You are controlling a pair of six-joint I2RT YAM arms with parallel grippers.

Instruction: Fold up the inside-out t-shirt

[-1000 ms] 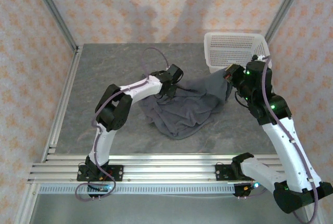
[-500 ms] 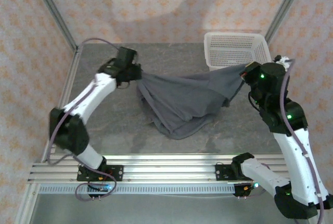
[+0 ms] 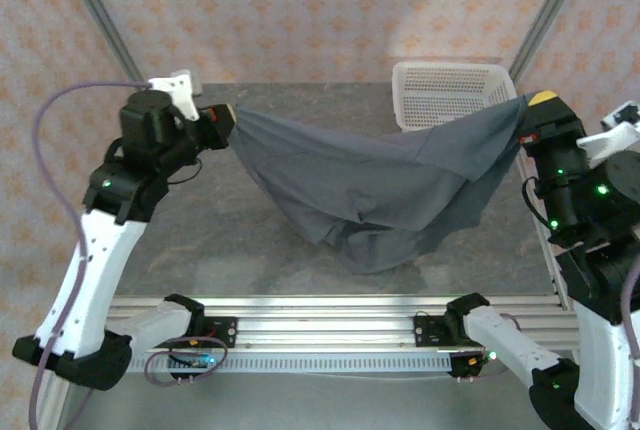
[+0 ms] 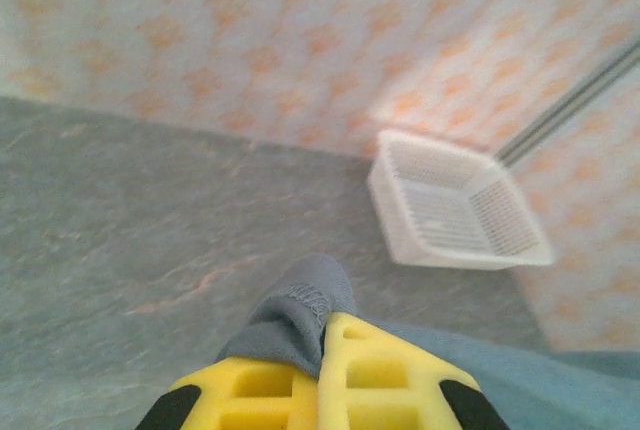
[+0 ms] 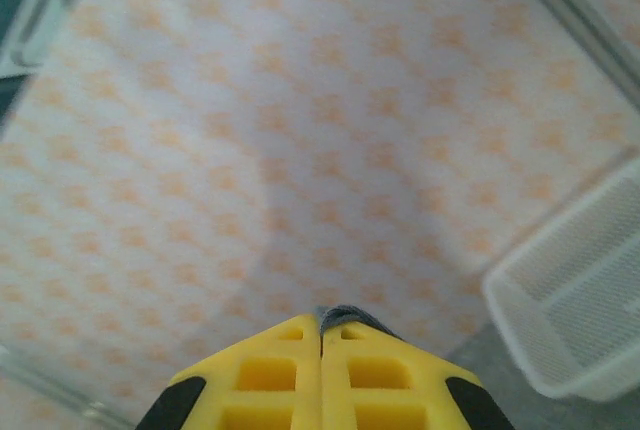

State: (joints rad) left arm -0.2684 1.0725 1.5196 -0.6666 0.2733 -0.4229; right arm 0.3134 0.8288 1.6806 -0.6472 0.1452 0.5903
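Left gripper first: clamped tight on a bunched corner of the inside-out t-shirt, held up well to the left of the white mesh basket. Same story from the left wrist cam, with yellow fingers pressed together and a wad of grey shirt poking out past the tips, gripper aimed toward the basket.

Right gripper also pinched closed on the shirt, right at the basket's near right corner. From the right wrist cam, just a sliver of grey fabric peeking between the closed tips, basket off to the lower right.

Shirt strung between the two like a hammock, top edge sagging in the middle, right end draped across the front of the basket's near right corner. Lower folds hanging down in front of the basket and looking like they touch the grey table.

Basket itself sitting at the back, bare mesh floor showing.

Left arm reared up tall with the wrist turned toward the basket. Right arm standing upright just to the near right of the basket, wrist high.
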